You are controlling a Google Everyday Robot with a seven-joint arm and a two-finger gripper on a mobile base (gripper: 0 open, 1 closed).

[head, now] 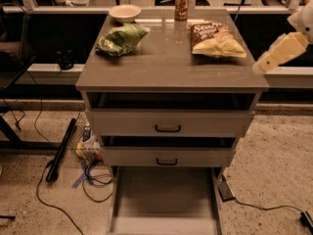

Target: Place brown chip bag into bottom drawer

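Note:
The brown chip bag (215, 37) lies flat on the right rear part of the cabinet top (166, 70), with its dark panel and white lettering toward the back. The bottom drawer (166, 199) is pulled out at floor level, a shallow grey tray with nothing showing in it. My gripper (279, 52) shows as a pale cream piece at the right edge. It hangs in the air beside the cabinet's right front corner, to the right of the bag and not touching it.
A green chip bag (120, 38) lies at the top's left rear. A small bowl (125, 12) and a can (182, 4) stand at the back edge. Two shut drawer fronts with black handles (167, 128) sit above the open drawer. Cables and clutter (88, 148) lie on the floor at left.

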